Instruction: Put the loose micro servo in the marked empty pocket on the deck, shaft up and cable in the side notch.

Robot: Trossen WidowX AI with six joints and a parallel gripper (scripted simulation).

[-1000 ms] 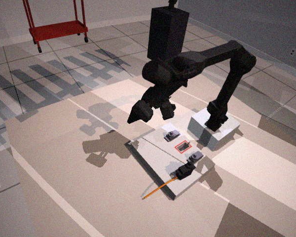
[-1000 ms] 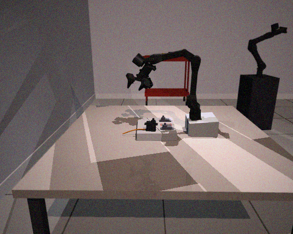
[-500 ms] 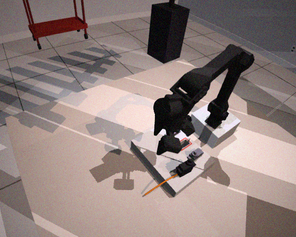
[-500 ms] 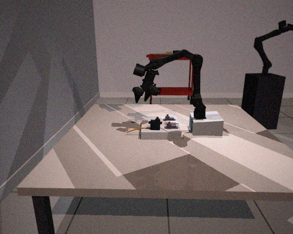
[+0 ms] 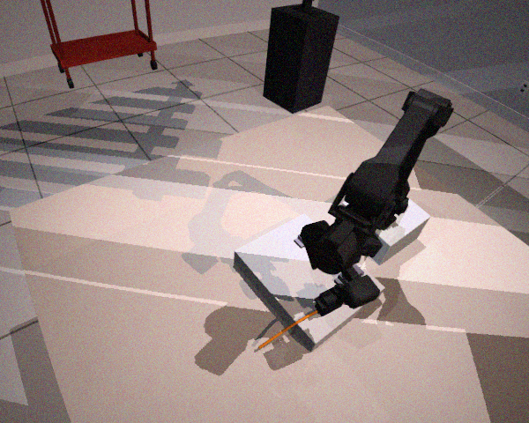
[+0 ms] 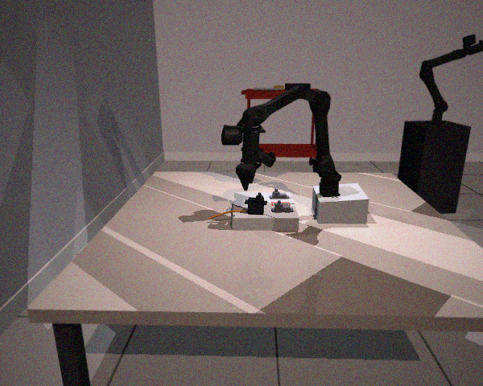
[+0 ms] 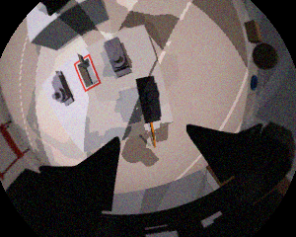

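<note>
The loose black micro servo point(image 5: 327, 302) point(image 6: 256, 204) point(image 7: 149, 99) stands on the deck point(image 5: 279, 241) point(image 6: 249, 224) point(image 7: 104, 101) near one edge. Its orange cable point(image 5: 287, 330) point(image 6: 227, 213) point(image 7: 153, 135) reaches out past that edge. The pocket's red outline point(image 6: 281, 202) point(image 7: 94, 70) shows an empty pocket in the wrist view; the top view does not show it, as the arm is in front. My gripper point(image 6: 245, 187) point(image 7: 154, 133) is open and empty, above the servo in the exterior view. In the wrist view the servo lies beyond the fingertips. In the top view the fingertips cannot be made out.
Two grey fitted servos point(image 6: 278, 193) point(image 6: 282, 207) point(image 7: 61, 91) point(image 7: 117, 58) stand on either side of the pocket. The arm's white base block point(image 5: 415, 220) point(image 6: 342, 209) is beside the deck. A red cart point(image 5: 102, 48) and a black pedestal point(image 5: 296, 59) point(image 6: 433, 166) stand beyond the table.
</note>
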